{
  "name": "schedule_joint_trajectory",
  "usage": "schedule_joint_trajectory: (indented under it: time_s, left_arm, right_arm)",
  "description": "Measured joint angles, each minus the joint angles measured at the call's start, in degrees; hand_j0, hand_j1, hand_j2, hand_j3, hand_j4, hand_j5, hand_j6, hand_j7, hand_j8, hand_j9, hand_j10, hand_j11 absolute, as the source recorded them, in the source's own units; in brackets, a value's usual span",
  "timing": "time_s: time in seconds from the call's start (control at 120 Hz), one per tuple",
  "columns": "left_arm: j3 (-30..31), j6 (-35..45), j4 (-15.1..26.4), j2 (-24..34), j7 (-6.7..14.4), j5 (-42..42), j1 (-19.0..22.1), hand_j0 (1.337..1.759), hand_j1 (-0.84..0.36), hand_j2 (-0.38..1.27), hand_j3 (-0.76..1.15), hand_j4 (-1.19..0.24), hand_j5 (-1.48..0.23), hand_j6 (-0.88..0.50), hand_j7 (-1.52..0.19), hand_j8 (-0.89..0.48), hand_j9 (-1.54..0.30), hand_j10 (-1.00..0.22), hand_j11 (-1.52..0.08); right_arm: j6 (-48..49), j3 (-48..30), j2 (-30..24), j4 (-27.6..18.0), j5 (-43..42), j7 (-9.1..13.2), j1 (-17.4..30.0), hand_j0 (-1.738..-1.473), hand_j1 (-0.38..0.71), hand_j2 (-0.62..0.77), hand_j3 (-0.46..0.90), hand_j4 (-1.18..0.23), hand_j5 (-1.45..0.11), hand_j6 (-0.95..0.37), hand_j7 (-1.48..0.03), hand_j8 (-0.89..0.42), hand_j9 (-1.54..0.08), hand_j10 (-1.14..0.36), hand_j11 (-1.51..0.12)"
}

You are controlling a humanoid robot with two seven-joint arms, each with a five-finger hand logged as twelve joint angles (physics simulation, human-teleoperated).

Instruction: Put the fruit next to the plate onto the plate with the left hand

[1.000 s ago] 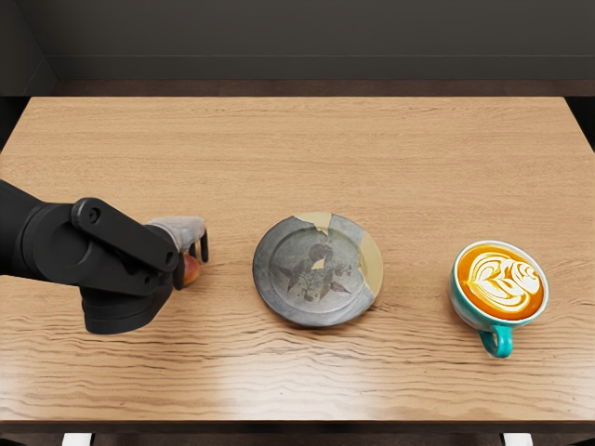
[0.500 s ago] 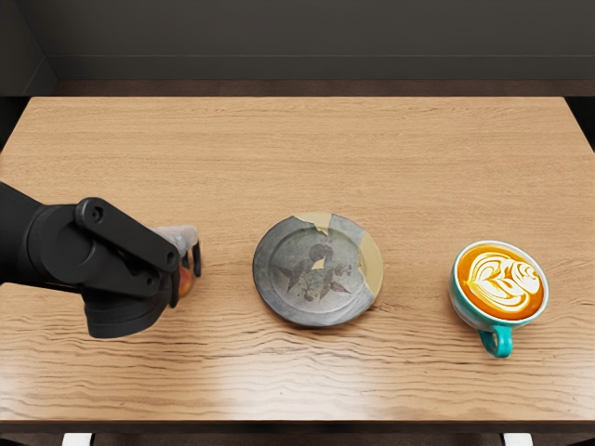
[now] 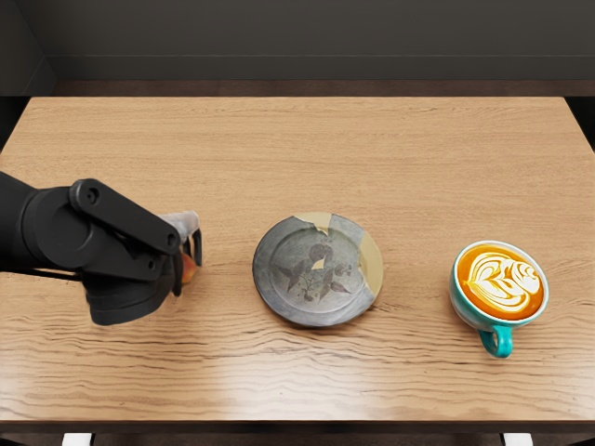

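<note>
- Small fruit (image 3: 189, 270), orange shading to red, with a smooth, slightly glossy skin.
- Only a thin sliver of it on show, at the near right side of the grasp; the rest hidden behind the wrist and fingers.
- Too little visible to name the kind of fruit or to make out its full shape.
- Placed to the left of the plate (image 3: 319, 269), near it but outside its rim, with a strip of bare wood between the two.
- Resting on the wood or raised just off it: cannot tell, since the underside is hidden by the forearm.
- Left hand (image 3: 181, 243) in from the picture's left edge on a thick black arm, pale grey across its back and dark at the fingers.
- Fingers (image 3: 196, 247) curled downward and closed around the fruit, wrapping its top and its right side; a firm-looking grip on the fruit alone.
- Plate round and dull grey, with a tan crescent along its right edge and a dark leaf-like motif at the centre; flat on the table (image 3: 297, 158), about midway across.
- Teal cup (image 3: 497, 286) well to the right of the plate, filled with coffee bearing a white foam pattern, handle turned toward the near edge.
- Table of light, strongly grained wood, with a dark wall behind its far edge.
</note>
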State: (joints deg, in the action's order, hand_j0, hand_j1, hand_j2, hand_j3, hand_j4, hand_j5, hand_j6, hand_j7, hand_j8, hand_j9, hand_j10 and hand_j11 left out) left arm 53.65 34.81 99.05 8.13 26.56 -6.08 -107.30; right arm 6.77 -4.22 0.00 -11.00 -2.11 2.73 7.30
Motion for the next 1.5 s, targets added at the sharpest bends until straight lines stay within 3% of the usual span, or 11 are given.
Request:
schedule_joint_trajectory:
  time_s: [0.125, 0.317, 0.583, 0.717, 0.992, 1.308, 1.5]
  left_arm:
    - [-1.3, 0.1, 0.0, 1.6, -0.1, 0.6, -3.0, 1.652, -0.27, 0.50, 0.00, -0.84, -1.18, -0.48, -1.16, -0.44, -1.15, -0.79, -1.15]
    - [-3.8, -3.2, 0.2, 3.1, -0.3, 1.8, -6.0, 1.653, -0.26, 0.48, 0.00, -0.84, -1.19, -0.47, -1.17, -0.45, -1.15, -0.80, -1.15]
    - [-8.1, -14.4, 0.7, 5.2, -0.3, 3.9, -11.0, 1.654, -0.36, 0.68, 0.00, -0.84, -1.20, -0.48, -1.17, -0.43, -1.15, -0.82, -1.15]
    - [-10.5, -18.6, 0.8, 5.1, -0.2, 4.9, -11.4, 1.654, -0.35, 0.67, 0.00, -0.84, -1.21, -0.47, -1.17, -0.42, -1.15, -0.84, -1.15]
    - [-14.5, -21.4, 0.8, 4.4, -0.3, 6.6, -12.4, 1.654, -0.49, 0.94, 0.00, -0.84, -1.21, -0.45, -1.17, -0.45, -1.15, -0.86, -1.15]
    - [-18.3, -21.6, 0.7, 3.1, -0.3, 7.2, -12.4, 1.654, -0.40, 0.79, 0.00, -0.84, -1.20, -0.51, -1.16, -0.50, -1.16, -0.86, -1.16]
    - [-19.6, -21.2, 0.4, 3.1, -0.2, 7.2, -12.7, 1.652, -0.51, 1.03, 0.00, -0.84, -1.21, -0.50, -1.16, -0.50, -1.16, -0.86, -1.17]
  right_arm:
    - [0.0, 0.0, 0.0, 0.0, 0.0, 0.0, 0.0, -1.658, -0.33, 0.00, 0.00, -0.01, -0.02, -0.01, -0.02, -0.01, -0.02, -0.01, -0.02]
    - [0.0, 0.0, 0.0, 0.0, 0.0, 0.0, 0.0, -1.658, -0.33, 0.00, 0.00, -0.02, -0.02, -0.01, -0.02, -0.01, -0.02, -0.01, -0.02]
    - [0.0, 0.0, 0.0, 0.0, 0.0, 0.0, 0.0, -1.658, -0.33, 0.00, 0.00, -0.01, -0.02, -0.01, -0.02, -0.01, -0.02, -0.01, -0.02]
    - [0.0, 0.0, 0.0, 0.0, 0.0, 0.0, 0.0, -1.658, -0.33, 0.00, 0.00, -0.02, -0.02, -0.01, -0.02, -0.01, -0.02, -0.01, -0.02]
    - [0.0, 0.0, 0.0, 0.0, 0.0, 0.0, 0.0, -1.658, -0.33, 0.00, 0.00, -0.02, -0.02, -0.02, -0.02, -0.02, -0.02, -0.01, -0.02]
    - [0.0, 0.0, 0.0, 0.0, 0.0, 0.0, 0.0, -1.658, -0.33, 0.00, 0.00, -0.02, -0.02, -0.02, -0.02, -0.02, -0.02, -0.02, -0.02]
    - [0.0, 0.0, 0.0, 0.0, 0.0, 0.0, 0.0, -1.658, -0.33, 0.00, 0.00, -0.02, -0.02, -0.02, -0.02, -0.02, -0.02, -0.02, -0.02]
